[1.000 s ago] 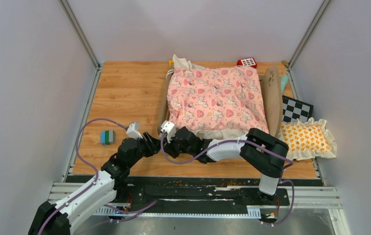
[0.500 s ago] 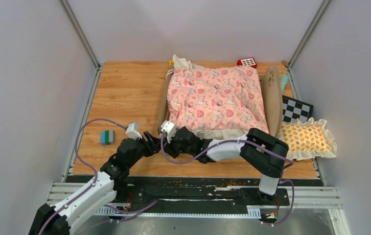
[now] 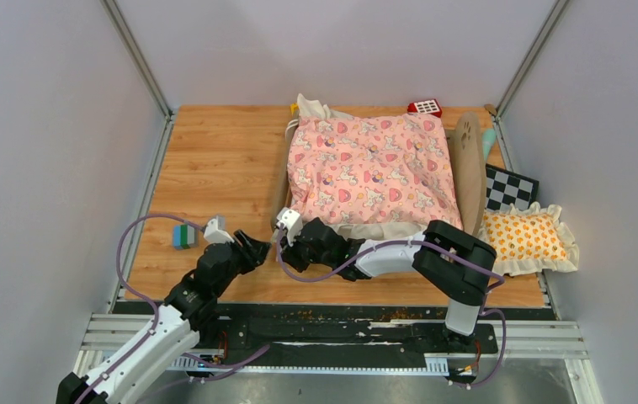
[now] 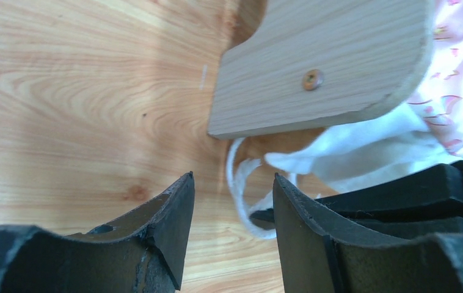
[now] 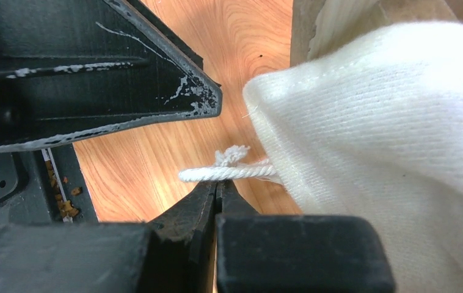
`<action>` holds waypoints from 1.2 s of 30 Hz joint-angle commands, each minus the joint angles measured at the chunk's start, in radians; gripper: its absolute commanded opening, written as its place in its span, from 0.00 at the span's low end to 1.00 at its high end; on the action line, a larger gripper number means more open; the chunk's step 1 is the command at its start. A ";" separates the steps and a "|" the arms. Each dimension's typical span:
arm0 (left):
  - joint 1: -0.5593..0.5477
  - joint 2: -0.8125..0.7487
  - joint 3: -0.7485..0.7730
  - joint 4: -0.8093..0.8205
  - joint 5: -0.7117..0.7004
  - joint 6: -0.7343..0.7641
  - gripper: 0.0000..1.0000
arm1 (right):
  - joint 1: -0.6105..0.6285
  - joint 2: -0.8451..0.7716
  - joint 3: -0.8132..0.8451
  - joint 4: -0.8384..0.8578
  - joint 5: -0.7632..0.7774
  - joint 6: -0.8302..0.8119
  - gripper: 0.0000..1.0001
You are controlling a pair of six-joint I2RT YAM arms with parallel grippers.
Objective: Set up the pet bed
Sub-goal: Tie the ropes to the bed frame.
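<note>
- Pet bed (image 3: pixel 374 172) sits at far-mid of table (image 3: pixel 215 151), a bit to the right. Pink quilt (image 3: pixel 349 147) is spread on top, headboard (image 3: pixel 467 164) at the right end.
- L gripper (image 4: pixel 232 183): jaws spread, tips low by bed's near-left corner.
- R gripper (image 5: pixel 217 183): fingers pressed together, tips right at a white cord (image 5: pixel 229 173) coming off white cloth (image 5: pixel 388 134); can't tell if it's pinched.
- Orange pillow (image 3: pixel 528 237) lies just right of bed.

White cord (image 5: pixel 229 173) at closed gripper (image 5: pixel 217 187)
</note>
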 commanded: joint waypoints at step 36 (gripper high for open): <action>0.006 0.144 -0.047 0.244 0.125 0.082 0.49 | 0.002 0.018 0.076 -0.050 -0.030 -0.053 0.00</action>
